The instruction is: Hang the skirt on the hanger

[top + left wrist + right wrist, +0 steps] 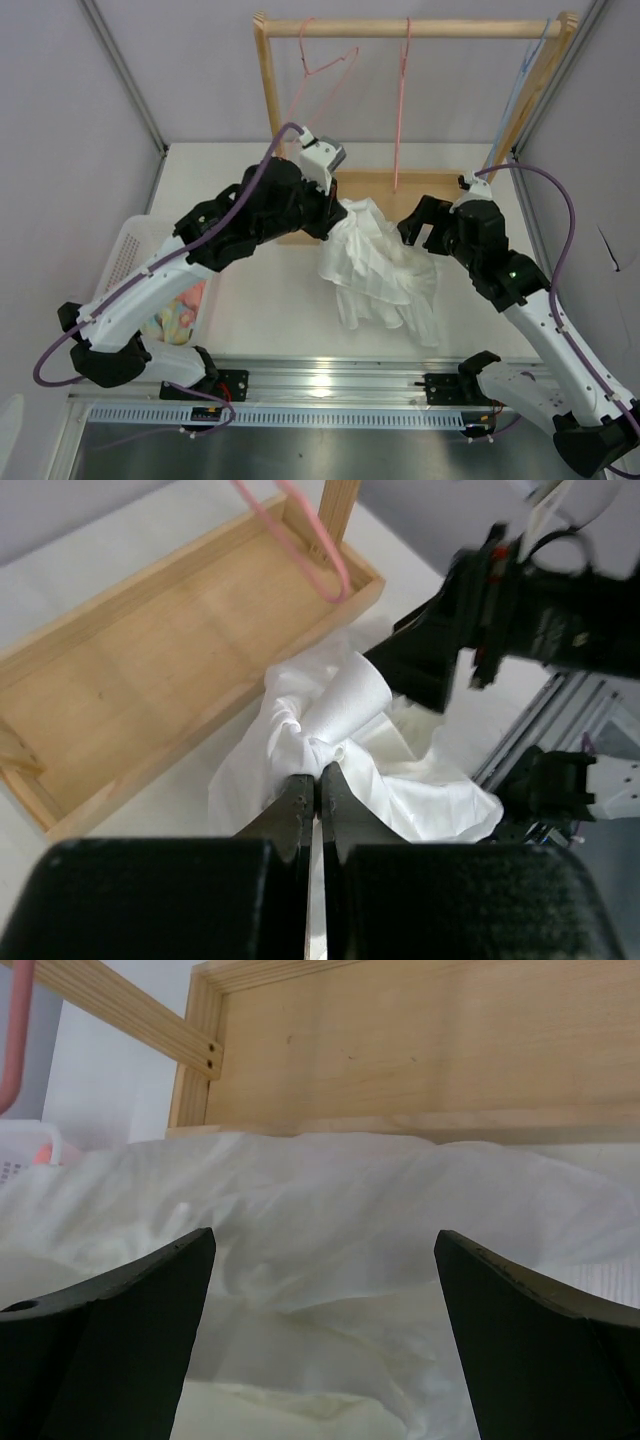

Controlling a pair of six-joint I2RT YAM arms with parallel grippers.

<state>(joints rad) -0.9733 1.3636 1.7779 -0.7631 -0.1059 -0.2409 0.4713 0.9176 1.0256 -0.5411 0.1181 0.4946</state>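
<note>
The skirt is thin, white, crinkled fabric, bunched and hanging from the left gripper above the table, just in front of the wooden rack base. One raised, rolled fold is pinched in the left gripper. The remainder drapes toward the near edge.

The hanger is pale salmon-pink wire, hooked on the top rail near its left end. It hangs tilted, well apart from the skirt.

White skirt crumpled — held above table.
</note>
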